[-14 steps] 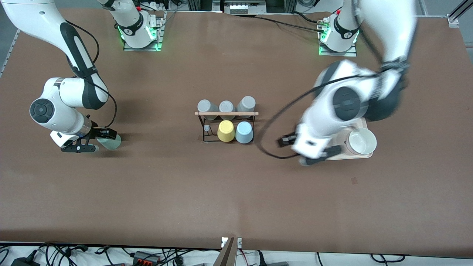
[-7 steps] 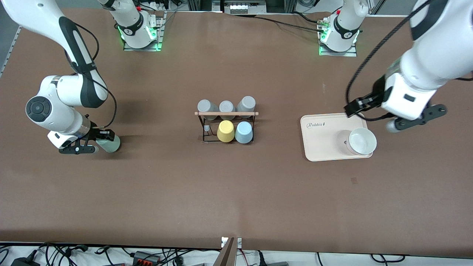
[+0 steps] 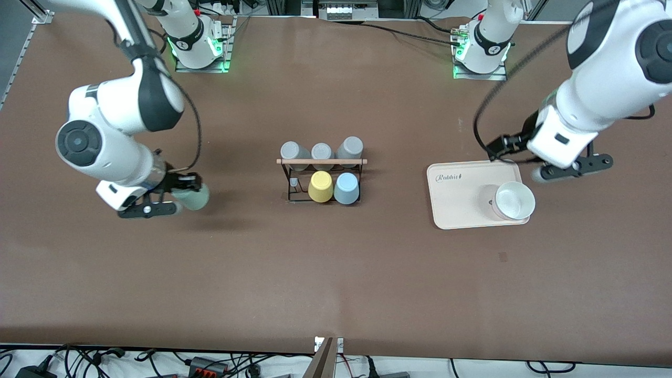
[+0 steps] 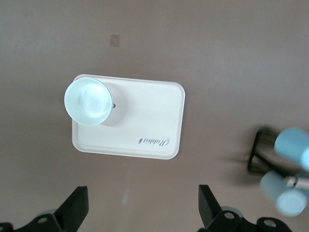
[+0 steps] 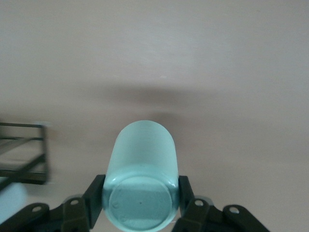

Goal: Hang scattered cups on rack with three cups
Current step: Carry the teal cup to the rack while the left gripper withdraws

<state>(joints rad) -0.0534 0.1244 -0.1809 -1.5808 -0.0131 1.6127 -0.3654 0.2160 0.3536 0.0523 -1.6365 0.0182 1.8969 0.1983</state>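
Observation:
The rack (image 3: 287, 181), black wire with a wooden rod, stands mid-table. On it are three grey cups, a yellow cup (image 3: 321, 186) and the light blue cup (image 3: 347, 188). My right gripper (image 3: 184, 197) is shut on the mint-green cup (image 3: 196, 198) and holds it upside down over the table, toward the right arm's end from the rack. In the right wrist view the cup's base (image 5: 141, 200) sits between the fingers (image 5: 95, 195), with the rack's edge (image 5: 29, 154) beside it. My left gripper (image 3: 574, 167) is open and empty over the table by the tray.
A cream tray (image 3: 459, 197) with a white bowl (image 3: 513, 200) lies toward the left arm's end. The left wrist view shows the tray (image 4: 145, 121), the bowl (image 4: 88, 100) and the rack's corner (image 4: 258, 157).
My right gripper has risen with the mint-green cup and carried it toward the rack. My left arm swung away from the rack, past the tray, and now hovers by the tray's edge.

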